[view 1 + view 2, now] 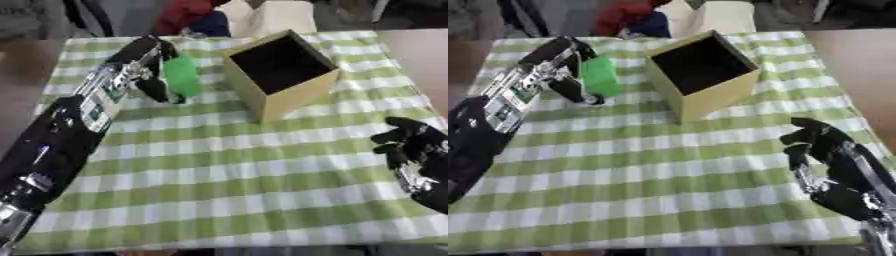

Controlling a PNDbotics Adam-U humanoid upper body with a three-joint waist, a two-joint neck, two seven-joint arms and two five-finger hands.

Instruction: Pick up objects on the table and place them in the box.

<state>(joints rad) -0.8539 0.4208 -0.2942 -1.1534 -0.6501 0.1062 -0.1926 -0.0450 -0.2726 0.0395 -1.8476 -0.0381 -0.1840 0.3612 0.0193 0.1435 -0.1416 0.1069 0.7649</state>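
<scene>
step: carry to box | left hand [156, 65] curled round green object [183, 75], held above surface [227, 190] just left of open box [282, 75] | right hand [820, 142] idle, fingers relaxed, empty | advice: lift clear of near rim, centre over opening, then release

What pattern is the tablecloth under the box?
Green and white checks on the tablecloth, clearest in the left eye view.

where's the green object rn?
In the left robot hand, the green object is held off the checked cloth at far left, just left of the open box.
</scene>
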